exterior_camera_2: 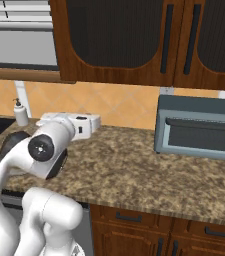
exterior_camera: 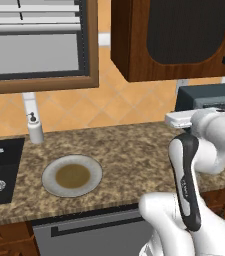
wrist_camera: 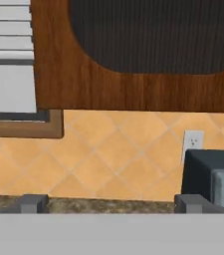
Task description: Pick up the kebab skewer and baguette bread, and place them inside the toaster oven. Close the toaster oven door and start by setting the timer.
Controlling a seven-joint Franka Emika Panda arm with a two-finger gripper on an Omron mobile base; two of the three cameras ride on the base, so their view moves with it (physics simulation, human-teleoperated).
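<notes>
The toaster oven [exterior_camera_2: 199, 127] stands at the back right of the counter, grey-blue with dark glass. Its door [exterior_camera_2: 200, 141] is closed, with the bar handle across the top. The oven's left side also shows at the right of the left base view [exterior_camera: 209, 97] and of the hand view [wrist_camera: 210, 174]. My gripper [wrist_camera: 112, 204] is open, fingertips [wrist_camera: 34, 203] far apart with nothing between them. It is held level above the counter, left of the oven, facing the tiled back wall. The kebab skewer and the baguette bread are out of view.
A round plate [exterior_camera: 72, 176] with a brownish centre lies on the granite counter [exterior_camera_2: 134, 170], nothing on it. A soap dispenser [exterior_camera: 35, 129] stands by the black sink [exterior_camera: 1, 170]. Wooden upper cabinets [exterior_camera_2: 134, 40] hang overhead. A wall outlet [wrist_camera: 193, 142] sits above the oven.
</notes>
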